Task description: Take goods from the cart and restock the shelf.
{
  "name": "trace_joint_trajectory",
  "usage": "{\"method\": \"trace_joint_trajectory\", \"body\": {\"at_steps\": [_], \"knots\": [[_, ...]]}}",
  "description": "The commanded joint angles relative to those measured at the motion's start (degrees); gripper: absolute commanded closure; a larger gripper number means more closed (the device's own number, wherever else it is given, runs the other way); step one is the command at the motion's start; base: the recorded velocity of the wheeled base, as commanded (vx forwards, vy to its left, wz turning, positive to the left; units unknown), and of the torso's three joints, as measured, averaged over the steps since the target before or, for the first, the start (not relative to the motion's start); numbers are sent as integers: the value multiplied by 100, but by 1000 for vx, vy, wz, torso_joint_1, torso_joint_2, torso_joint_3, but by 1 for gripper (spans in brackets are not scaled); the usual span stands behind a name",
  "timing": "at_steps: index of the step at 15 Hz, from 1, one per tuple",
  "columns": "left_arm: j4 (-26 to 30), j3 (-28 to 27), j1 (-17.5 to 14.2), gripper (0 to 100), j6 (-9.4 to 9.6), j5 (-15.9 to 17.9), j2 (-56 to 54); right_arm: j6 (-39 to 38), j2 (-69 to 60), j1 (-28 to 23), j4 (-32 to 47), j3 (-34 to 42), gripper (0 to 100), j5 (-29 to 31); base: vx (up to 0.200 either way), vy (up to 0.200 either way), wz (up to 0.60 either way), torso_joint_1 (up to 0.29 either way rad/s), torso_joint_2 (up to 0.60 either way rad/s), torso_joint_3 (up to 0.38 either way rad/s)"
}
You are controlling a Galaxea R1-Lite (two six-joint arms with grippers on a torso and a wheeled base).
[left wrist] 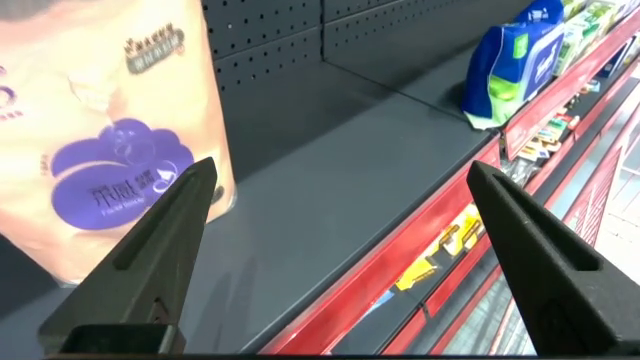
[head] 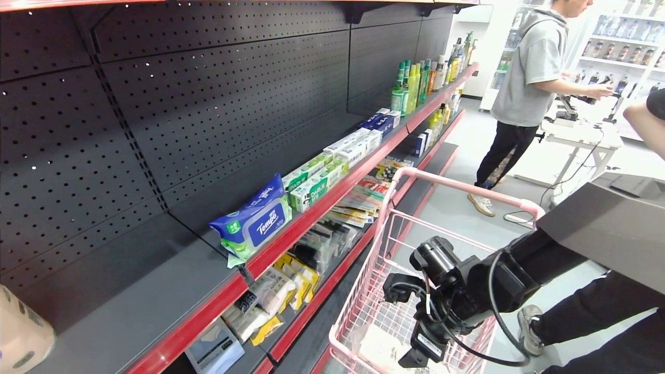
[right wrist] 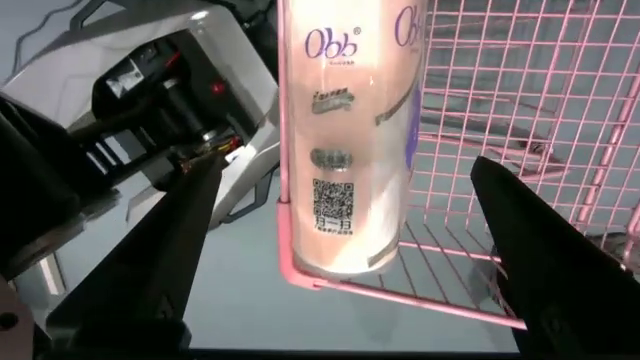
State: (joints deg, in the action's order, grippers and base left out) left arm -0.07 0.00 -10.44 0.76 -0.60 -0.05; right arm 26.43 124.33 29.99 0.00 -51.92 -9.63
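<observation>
Restocking, at the pick-up step. Nearest, the right tool [right wrist: 342,168] hangs over the pink wire cart [head: 457,184], its two fingers spread wide and holding nothing. Below it a wrapped pack of paper rolls [right wrist: 345,130] lies against a corner of the cart, framed by the fingers but not touched by them. This is judged to be the next item to lift.

To the left, the left tool [left wrist: 340,168] hovers over the near end of the grey shelf [head: 130,306], likewise wide open and empty. A second pack of paper rolls [left wrist: 100,130] sits on the shelf board against the pegboard back, just beside one finger. That item is judged already stocked.

Farther along the same shelf lie a blue tissue pack [head: 254,221] at the red front lip, then a row of green and white boxes [head: 311,182], and at the far end a group of bottles [head: 410,85].

Next move, as a judgement:
- The right tool must descend and centre the pack between its fingers.
- It must close across the soft wrap firmly enough to hold without slipping.
- It must lift clear of the cart's rim before carrying the pack to the bare stretch of shelf between the stocked pack and the blue tissue pack.
</observation>
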Motion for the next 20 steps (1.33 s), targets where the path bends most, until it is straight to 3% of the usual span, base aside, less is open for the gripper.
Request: {"method": "trace_joint_trajectory", "body": {"at_steps": [1,6,13,20], "knots": [[-1,0,-2,0,4,-2,5,20,285,7,0,-205,0,23,0,0,0,-124,266,149],[-1,0,-2,0,-5,-2,5,20,548,235,-9,-521,0,23,0,0,0,-144,325,177],[-1,0,-2,0,4,-2,5,20,803,446,-18,-811,0,234,0,0,0,-25,58,34],[-1,0,-2,0,-5,-2,5,20,979,420,-18,-969,0,304,0,0,0,-85,200,117]]}}
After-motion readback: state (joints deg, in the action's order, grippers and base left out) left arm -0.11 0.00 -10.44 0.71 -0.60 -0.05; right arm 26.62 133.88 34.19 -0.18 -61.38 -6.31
